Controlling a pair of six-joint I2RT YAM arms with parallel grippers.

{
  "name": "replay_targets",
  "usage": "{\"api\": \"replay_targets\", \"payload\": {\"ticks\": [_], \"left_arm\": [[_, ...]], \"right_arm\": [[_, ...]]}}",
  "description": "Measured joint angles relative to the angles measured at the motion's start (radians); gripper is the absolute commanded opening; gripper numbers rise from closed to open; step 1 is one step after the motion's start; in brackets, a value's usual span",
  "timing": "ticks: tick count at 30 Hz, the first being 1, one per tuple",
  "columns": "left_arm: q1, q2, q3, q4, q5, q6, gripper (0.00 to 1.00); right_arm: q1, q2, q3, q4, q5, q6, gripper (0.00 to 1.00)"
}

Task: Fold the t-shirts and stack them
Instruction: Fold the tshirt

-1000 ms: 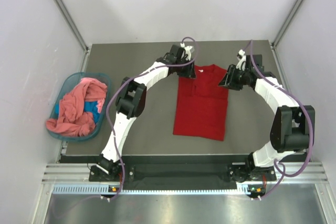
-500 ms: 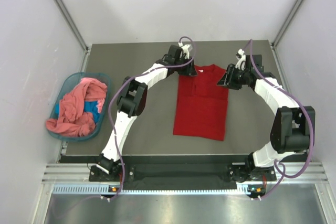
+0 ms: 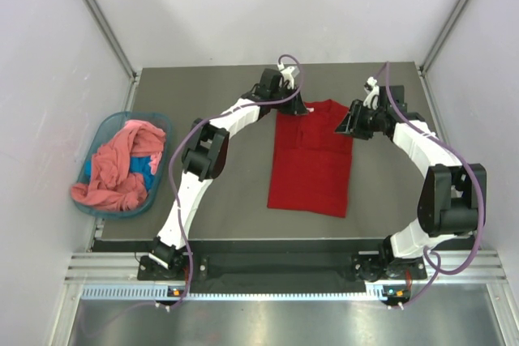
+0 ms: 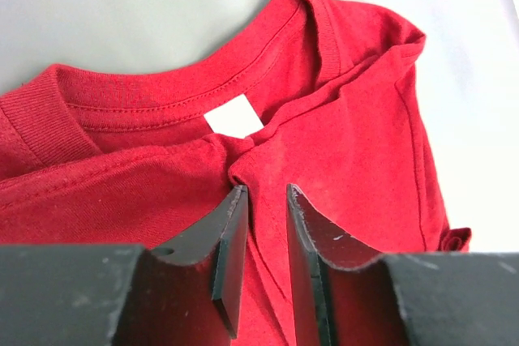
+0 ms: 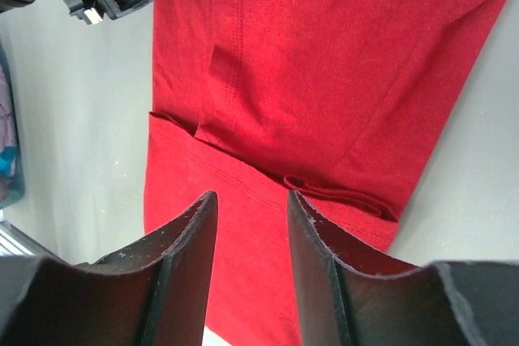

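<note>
Left gripper [image 4: 264, 192] sits low over the neck end of the plain deep red cotton t-shirt [image 3: 312, 164], fingers parted only a narrow slit with no cloth visibly nipped between them. The small white square neck label [image 4: 233, 116] is just ahead of the fingertips, slightly to their left, and the ribbed collar curves beyond it. A creased fold of red cloth runs up to the left fingertip and touches or nearly touches it (can't tell which). Right gripper [image 5: 251, 200] hangs above the shirt's other top corner, fingers a bit wider apart than the left pair and holding nothing. Red fabric shows through the gap, and a folded-in sleeve edge lies just beyond the tips. The shirt is flat on the dark grey tabletop [image 3: 203, 87], sleeves tucked in to make a long rectangle, spread between the two grippers and trailing back toward the arm bases. The crumpled salmon-pink t-shirt [image 3: 117, 168] is heaped in a teal plastic basket [image 3: 104, 123], well off to the left gripper's left.
</note>
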Motion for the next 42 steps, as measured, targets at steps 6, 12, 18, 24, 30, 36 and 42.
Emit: {"api": "replay_targets", "payload": {"ticks": [6, 12, 18, 24, 30, 36, 42], "left_arm": [[0.0, 0.019, 0.0, 0.0, -0.003, -0.002, 0.34], [0.0, 0.021, 0.0, -0.001, -0.011, 0.002, 0.08], [0.0, 0.021, 0.0, 0.006, -0.013, -0.003, 0.0], [0.001, 0.02, 0.0, 0.016, -0.036, -0.031, 0.0], [0.004, 0.02, -0.001, 0.033, -0.04, -0.054, 0.0], [0.006, 0.014, -0.012, 0.054, -0.043, -0.065, 0.0], [0.01, 0.013, -0.013, 0.061, -0.04, -0.074, 0.0]], "right_arm": [[0.0, 0.0, 0.0, 0.0, 0.0, 0.0, 0.41], [0.0, 0.0, 0.0, 0.001, 0.0, 0.0, 0.41], [0.0, 0.005, -0.001, 0.01, 0.02, 0.001, 0.4], [-0.002, 0.026, -0.037, 0.055, 0.086, 0.029, 0.4], [-0.029, 0.151, 0.011, 0.087, 0.18, 0.07, 0.28], [-0.075, 0.322, 0.143, 0.115, 0.217, 0.089, 0.18], [-0.105, 0.401, 0.214, 0.131, 0.256, 0.099, 0.18]]}}
